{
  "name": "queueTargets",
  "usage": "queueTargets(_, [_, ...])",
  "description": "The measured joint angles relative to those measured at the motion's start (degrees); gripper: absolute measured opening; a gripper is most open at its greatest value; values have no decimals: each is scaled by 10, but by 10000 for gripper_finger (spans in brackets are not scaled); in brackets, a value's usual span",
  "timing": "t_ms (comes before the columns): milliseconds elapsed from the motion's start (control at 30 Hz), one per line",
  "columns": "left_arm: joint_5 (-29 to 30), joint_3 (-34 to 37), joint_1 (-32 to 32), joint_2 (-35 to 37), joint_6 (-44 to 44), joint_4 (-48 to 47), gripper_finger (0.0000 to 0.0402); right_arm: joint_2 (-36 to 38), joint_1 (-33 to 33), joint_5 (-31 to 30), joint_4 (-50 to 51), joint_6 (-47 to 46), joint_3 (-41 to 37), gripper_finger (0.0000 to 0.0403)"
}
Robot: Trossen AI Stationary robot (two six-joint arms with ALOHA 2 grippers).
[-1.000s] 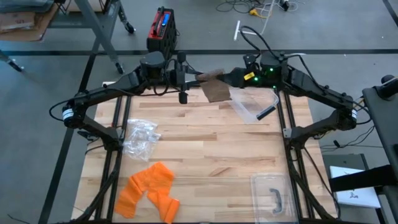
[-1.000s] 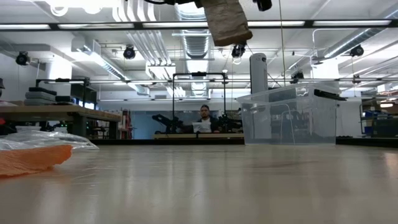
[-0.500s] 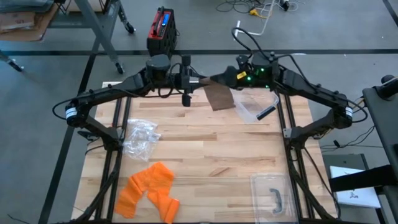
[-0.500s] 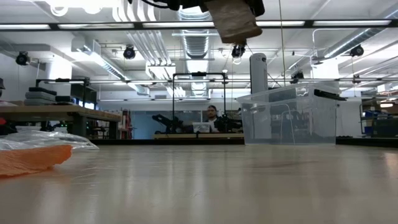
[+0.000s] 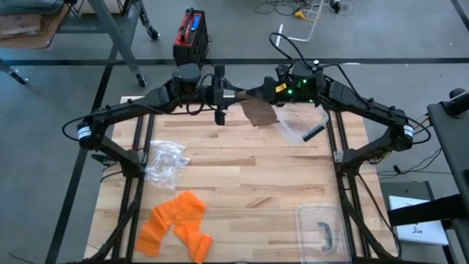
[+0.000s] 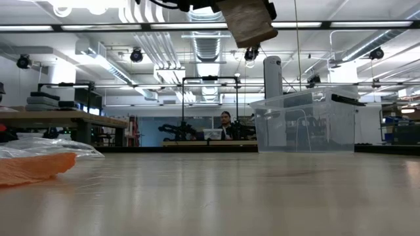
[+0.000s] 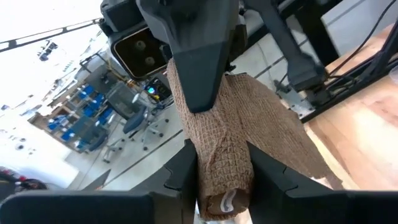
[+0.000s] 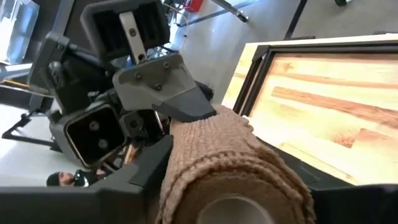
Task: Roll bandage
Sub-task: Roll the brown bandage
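A brown bandage [image 5: 258,114], partly rolled, hangs high above the table's far middle, between my two grippers. Its roll [image 7: 222,186] lies between the fingers of my left gripper [image 5: 236,95], which is shut on it. My right gripper [image 5: 256,95] comes from the opposite side and is shut on the same roll [image 8: 233,186]. A loose tail [image 7: 286,137] hangs down from the roll. In the low view the bandage [image 6: 248,23] shows at the top, clear of the table. My left gripper pinches the roll's end [image 7: 224,177] between its two fingers, coming about level from the table's left. The roll is lifted clear and its tail hangs slack below. My right gripper has the roll's other end [image 8: 205,155] between its fingers, coming about level from the table's right. One finger [image 7: 196,68] lies along the wrapped surface.
A clear plastic bin [image 5: 297,125] stands at the far right, below and beside the grippers. A crumpled plastic bag [image 5: 167,161] and orange cloth [image 5: 176,224] lie at the left. A clear lid with a dark handle [image 5: 322,231] lies near the right front.
My right gripper has moved toward my left gripper, sunk a little and rolled, and now holds the roll between its fingers. The bandage stays lifted; its hanging tail has tilted somewhat.
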State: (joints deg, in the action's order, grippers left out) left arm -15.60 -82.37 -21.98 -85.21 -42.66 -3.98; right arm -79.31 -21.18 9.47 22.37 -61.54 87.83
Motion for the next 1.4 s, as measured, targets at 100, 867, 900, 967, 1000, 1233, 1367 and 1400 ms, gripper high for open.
queueTargets(100, [-22, 0, -1, 1, 24, -1, 124, 0, -2, 4, 0, 16, 0, 149])
queueTargets(867, [-241, 252, -58, 56, 583, 501, 275, -35, -41, 183, -232, 252, -9, 75])
queueTargets(900, [-225, 259, -58, 54, 598, 517, 273, -39, -41, 187, -245, 251, -9, 75])
queueTargets(967, [-193, 259, -58, 54, 607, 521, 269, -49, -38, 193, -269, 251, -9, 75])
queueTargets(1000, [-177, 258, -58, 55, 606, 520, 268, -55, -36, 195, -281, 251, -9, 75])
queueTargets(1233, [-130, 259, -58, 55, 608, 488, 267, -77, -31, 194, -355, 253, -9, 76])
queueTargets(1367, [-118, 251, -58, 55, 612, 482, 262, -92, -27, 188, -386, 266, -9, 75])
queueTargets(1400, [-117, 247, -55, 52, 613, 479, 256, -96, -27, 188, -390, 269, -9, 75])
